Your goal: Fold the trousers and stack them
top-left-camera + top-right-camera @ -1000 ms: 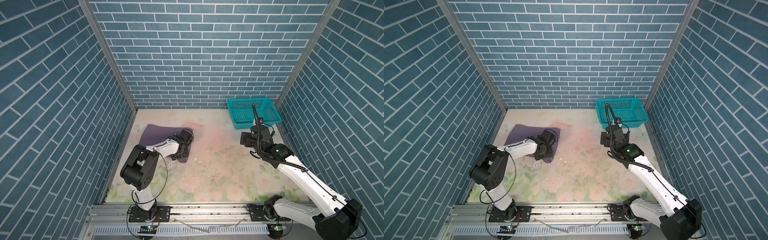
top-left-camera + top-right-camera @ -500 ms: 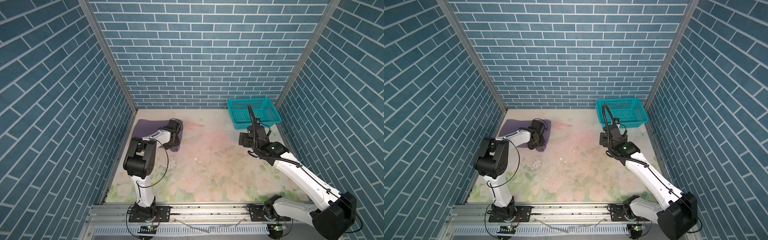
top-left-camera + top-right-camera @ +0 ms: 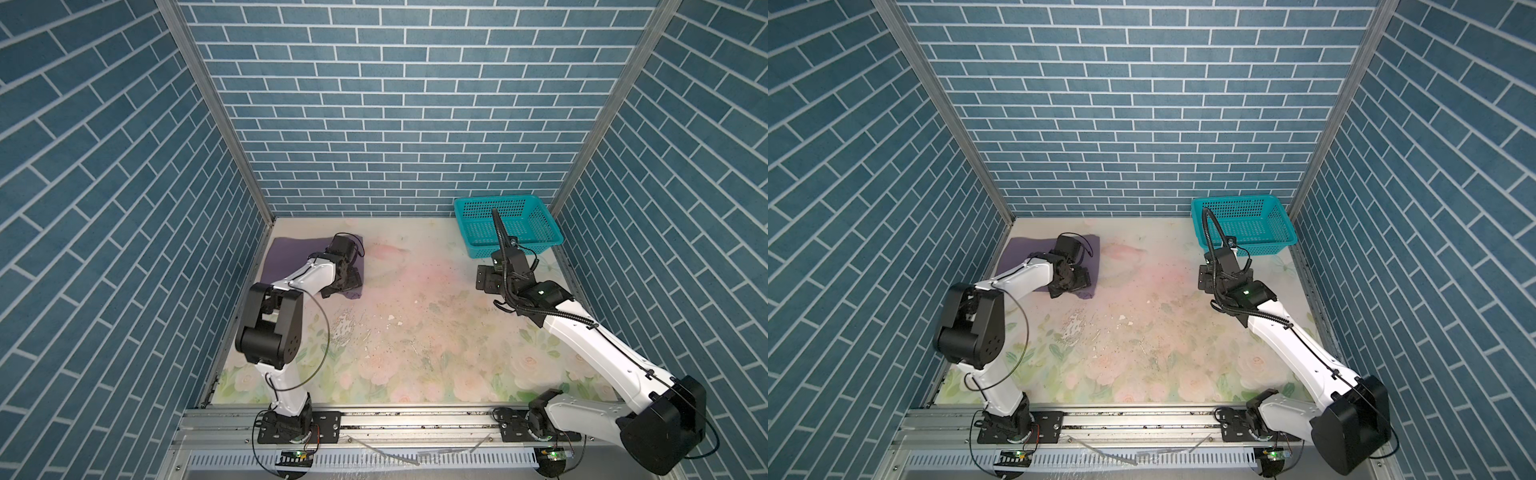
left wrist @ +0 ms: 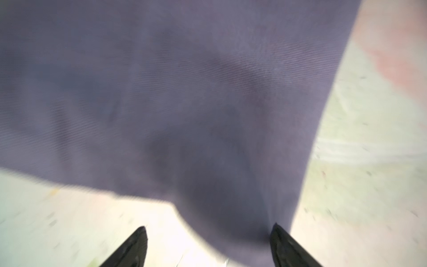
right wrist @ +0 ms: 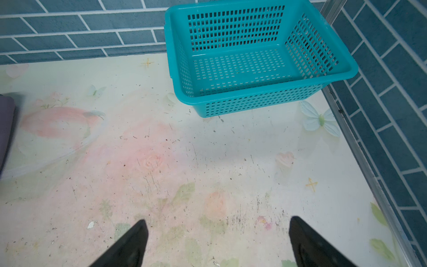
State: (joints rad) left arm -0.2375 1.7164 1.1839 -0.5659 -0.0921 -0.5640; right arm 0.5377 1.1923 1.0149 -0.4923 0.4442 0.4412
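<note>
So, the folded mauve trousers (image 3: 286, 257) sat at the 10 o'clock corner of the floral table (image 3: 415, 332) in both top views. The left gripper (image 4: 208, 231) hung over their 4 o'clock corner, jaws spread wide and pinching nothing, with the cloth running off toward 10. The long axis looked roughly 9-to-3, but it was hard to be sure. The right gripper (image 5: 216, 226), wide open and empty, was well apart by the teal basket (image 5: 258, 101) at 1 o'clock. The left arm was nearer, and I reckon nothing stood in the way.

Folded mauve trousers (image 3: 1025, 253) far left, left pincer (image 3: 1070, 286) at their near corner, right pincer (image 3: 1223, 276) before teal basket (image 3: 1262, 248)
</note>
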